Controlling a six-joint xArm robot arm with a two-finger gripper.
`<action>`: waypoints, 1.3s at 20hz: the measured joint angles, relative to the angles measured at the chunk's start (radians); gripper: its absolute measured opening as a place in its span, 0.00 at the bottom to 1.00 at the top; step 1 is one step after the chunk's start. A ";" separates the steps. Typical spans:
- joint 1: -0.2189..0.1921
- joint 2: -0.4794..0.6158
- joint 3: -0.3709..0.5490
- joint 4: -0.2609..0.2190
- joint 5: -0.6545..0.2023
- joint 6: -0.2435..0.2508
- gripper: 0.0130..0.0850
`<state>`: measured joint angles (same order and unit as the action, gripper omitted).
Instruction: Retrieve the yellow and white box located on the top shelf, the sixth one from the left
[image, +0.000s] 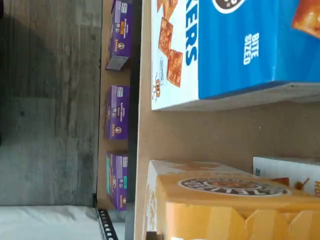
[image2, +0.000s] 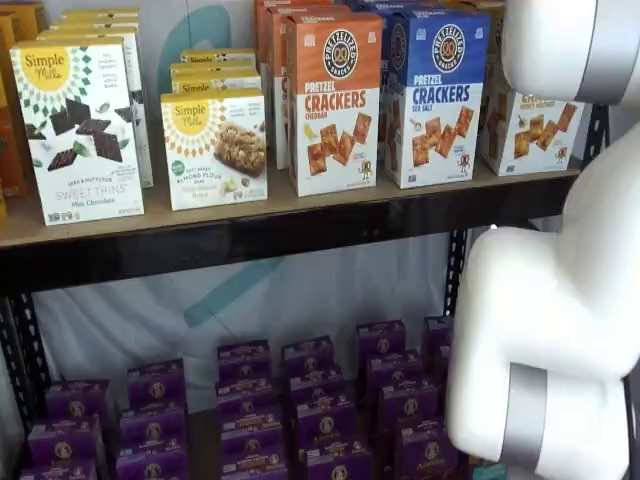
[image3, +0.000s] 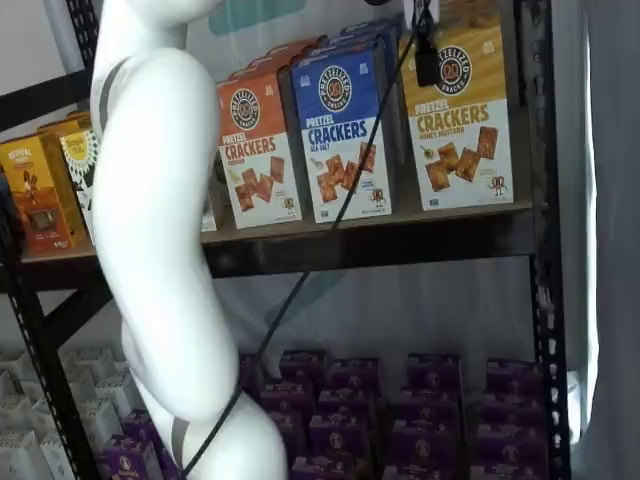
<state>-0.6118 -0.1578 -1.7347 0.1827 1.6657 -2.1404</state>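
The yellow and white box (image3: 462, 120) stands at the right end of the top shelf (image3: 400, 245), beside a blue cracker box (image3: 340, 130). In a shelf view the white arm hides part of the yellow and white box (image2: 525, 130). My gripper (image3: 426, 50) hangs from above at the box's upper left corner. Only one black finger (image3: 428, 62) shows against the yellow front, so I cannot tell whether the gripper is open or shut. The wrist view looks close onto the box's yellow top and round dark logo (image: 225, 200), and a black fingertip just shows at its bottom edge.
An orange cracker box (image2: 335, 100) and the blue cracker box (image2: 435, 95) stand left of the target, and Simple Mills boxes (image2: 80, 125) stand further left. Purple boxes (image2: 300, 400) fill the lower shelf. A black upright (image3: 535, 200) stands right of the target. A cable (image3: 330, 230) crosses in front.
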 joint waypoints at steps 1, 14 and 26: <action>0.000 0.000 0.000 0.000 0.000 0.000 0.67; -0.018 0.006 -0.026 0.012 0.033 -0.009 0.67; -0.060 -0.021 -0.029 0.028 0.099 -0.036 0.67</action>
<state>-0.6720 -0.1790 -1.7642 0.2106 1.7647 -2.1761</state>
